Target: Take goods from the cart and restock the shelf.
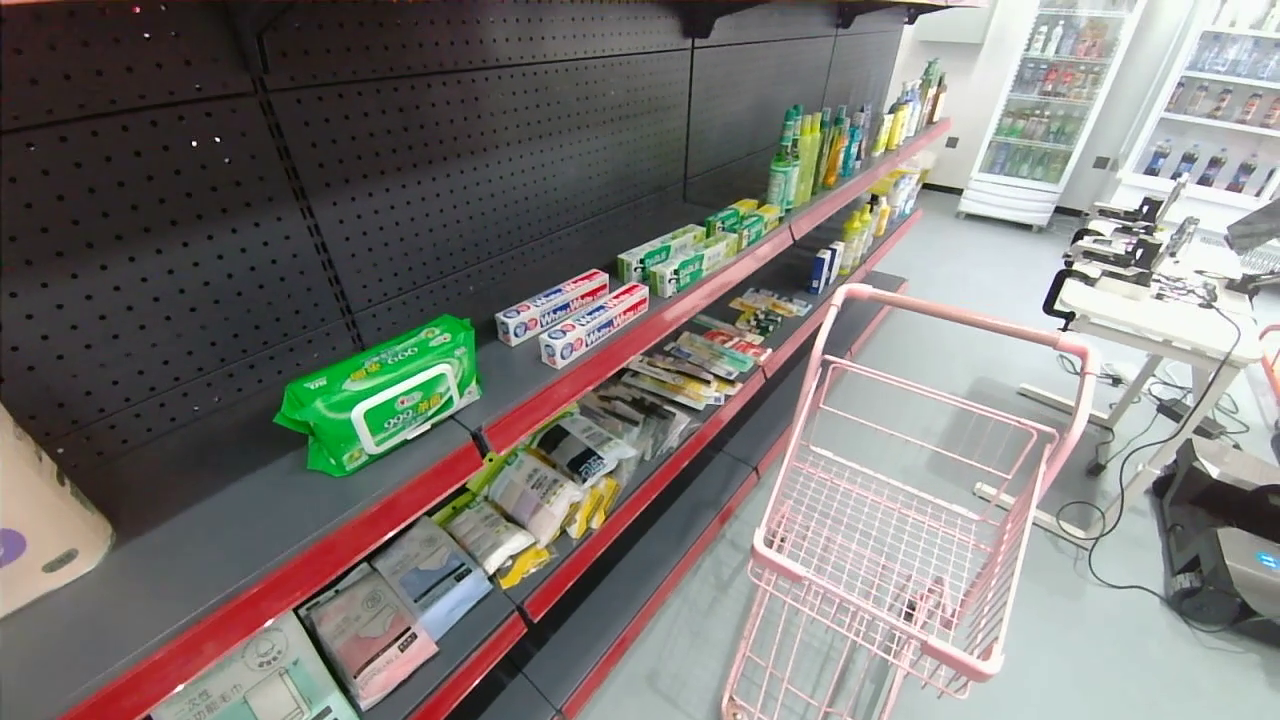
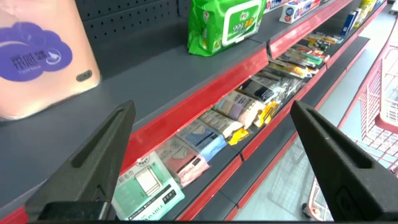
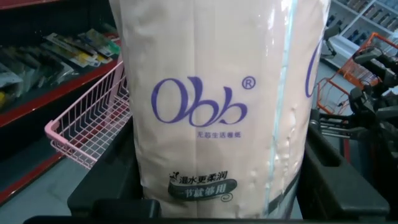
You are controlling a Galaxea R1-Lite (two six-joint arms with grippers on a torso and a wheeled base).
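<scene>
A cream toilet paper pack (image 3: 217, 112) with purple print stands upright between the black fingers (image 3: 339, 180) of my right gripper (image 3: 217, 202), which is shut on it. The pink cart (image 1: 900, 520) stands in the aisle beside the shelf, its basket holding nothing; the cart (image 3: 93, 121) also appears behind the held pack. My left gripper (image 2: 211, 168) hangs open in front of the shelf's red edge (image 2: 186, 106), nothing between its fingers. A second toilet paper pack (image 2: 37, 56) rests on the grey shelf board (image 1: 200, 550), and the same pack (image 1: 40, 520) shows at the far left.
A green wet-wipes pack (image 1: 385, 395) and toothpaste boxes (image 1: 575, 310) lie further along the board. Packets (image 1: 540, 490) crowd the lower shelf. A white desk (image 1: 1150, 320) with cables and a black device (image 1: 1220, 540) stand to the right of the cart.
</scene>
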